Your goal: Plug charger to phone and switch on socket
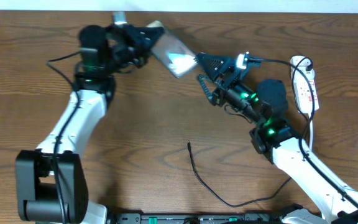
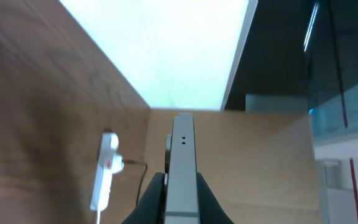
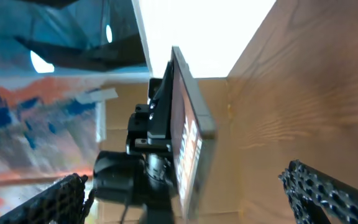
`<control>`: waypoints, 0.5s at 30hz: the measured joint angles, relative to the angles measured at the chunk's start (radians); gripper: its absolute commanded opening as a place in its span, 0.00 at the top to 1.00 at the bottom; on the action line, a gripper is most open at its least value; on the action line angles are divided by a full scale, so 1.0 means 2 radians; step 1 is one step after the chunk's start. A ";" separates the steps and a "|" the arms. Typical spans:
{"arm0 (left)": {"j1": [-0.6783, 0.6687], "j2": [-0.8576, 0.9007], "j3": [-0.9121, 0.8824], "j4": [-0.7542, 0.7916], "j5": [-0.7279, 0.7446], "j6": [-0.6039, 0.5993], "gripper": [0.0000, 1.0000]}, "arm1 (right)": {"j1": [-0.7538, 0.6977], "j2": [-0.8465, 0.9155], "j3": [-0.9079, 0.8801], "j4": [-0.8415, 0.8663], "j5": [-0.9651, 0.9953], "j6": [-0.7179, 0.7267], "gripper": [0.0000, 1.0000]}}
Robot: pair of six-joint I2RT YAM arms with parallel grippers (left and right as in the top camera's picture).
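left arm (image 1: 73,121), left of phone (image 1: 173,56): white tapered link, thin black cable running along it; boxy black base joint at end farthest from phone; black motor housings nearest phone, green light among them. right arm (image 1: 309,168), right of phone: white link, rounded black joints, two green lights; open black gripper fingers nearest phone. left fingers (image 2: 149,200): smooth black, tapered. right fingers (image 3: 328,193): black, pads covered in small studs.
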 measured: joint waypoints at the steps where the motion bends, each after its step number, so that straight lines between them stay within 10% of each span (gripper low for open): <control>1: 0.013 0.000 0.000 0.000 0.007 0.001 0.92 | -0.005 0.000 0.000 0.000 -0.009 -0.015 0.01; 10: 0.139 0.000 0.000 0.000 0.126 0.010 0.92 | -0.012 0.000 0.009 -0.097 -0.075 -0.190 0.01; 15: 0.181 0.000 0.000 0.001 0.190 0.029 0.93 | 0.010 0.005 0.089 -0.362 -0.053 -0.302 0.01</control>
